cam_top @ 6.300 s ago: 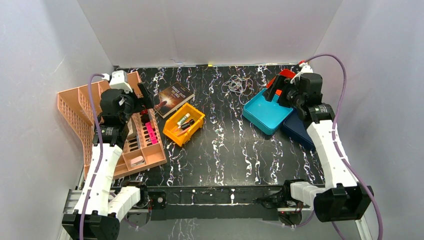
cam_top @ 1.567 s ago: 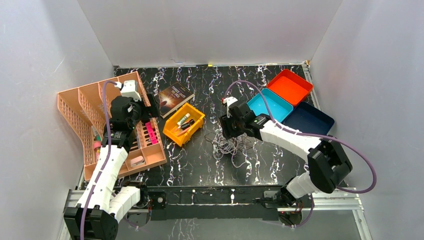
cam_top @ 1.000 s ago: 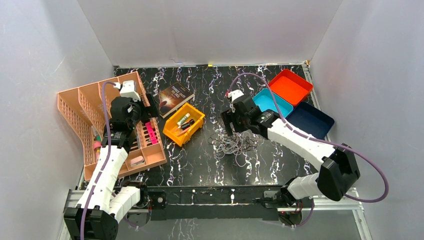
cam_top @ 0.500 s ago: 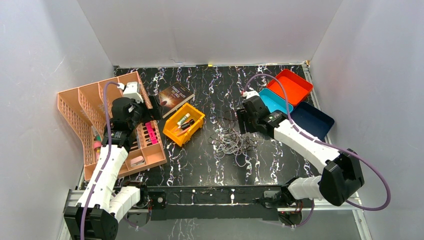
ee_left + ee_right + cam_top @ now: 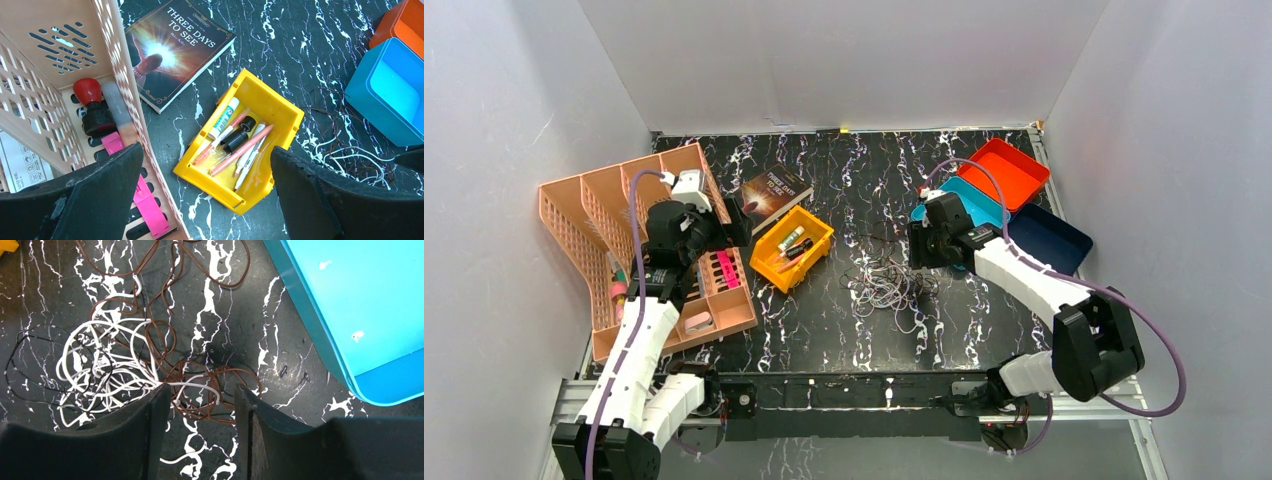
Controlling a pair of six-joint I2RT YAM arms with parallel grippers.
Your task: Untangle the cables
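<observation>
Right gripper [image 5: 200, 392]: jaws apart, low over brown loops of the cables [image 5: 125, 360], a tangled heap mid-table between yellow bin [image 5: 792, 248] and teal tray [image 5: 350, 315]; left gripper [image 5: 205, 152] spread, empty, above the peach organiser's right edge; judged step: choosing a strand; next: close on one brown loop, draw it clear.

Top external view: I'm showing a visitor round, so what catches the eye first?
The tangle of thin brown and white cables mid-table, with the right gripper open at its right edge. Then the colours: yellow bin of pens left of it, orange tray at far right.
</observation>
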